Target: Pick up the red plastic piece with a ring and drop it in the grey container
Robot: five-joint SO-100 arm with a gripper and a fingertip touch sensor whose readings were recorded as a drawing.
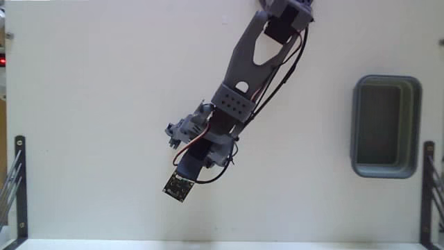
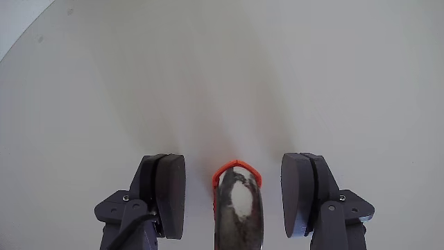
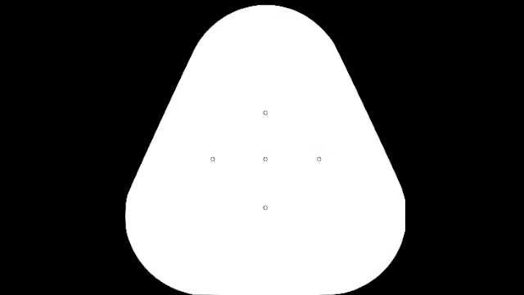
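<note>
In the wrist view the red plastic piece with a ring (image 2: 236,169) sits low in the middle, its red-orange loop curving around a dark grey blurred shape. My gripper (image 2: 234,158) is open, with one dark finger (image 2: 168,191) to the piece's left and the other to its right, a gap showing on each side. In the fixed view the arm (image 1: 239,83) reaches down from the top toward the middle of the table and hides the piece and the fingertips. The grey container (image 1: 416,125) stands far off at the right edge of that view, and I see nothing in it.
A small dark square circuit board (image 1: 179,186) is fixed to a mount at the arm's lower end. Black metal brackets (image 1: 19,187) stand at the table's left and right edges. The white tabletop (image 1: 90,104) lies bare between the arm and the container.
</note>
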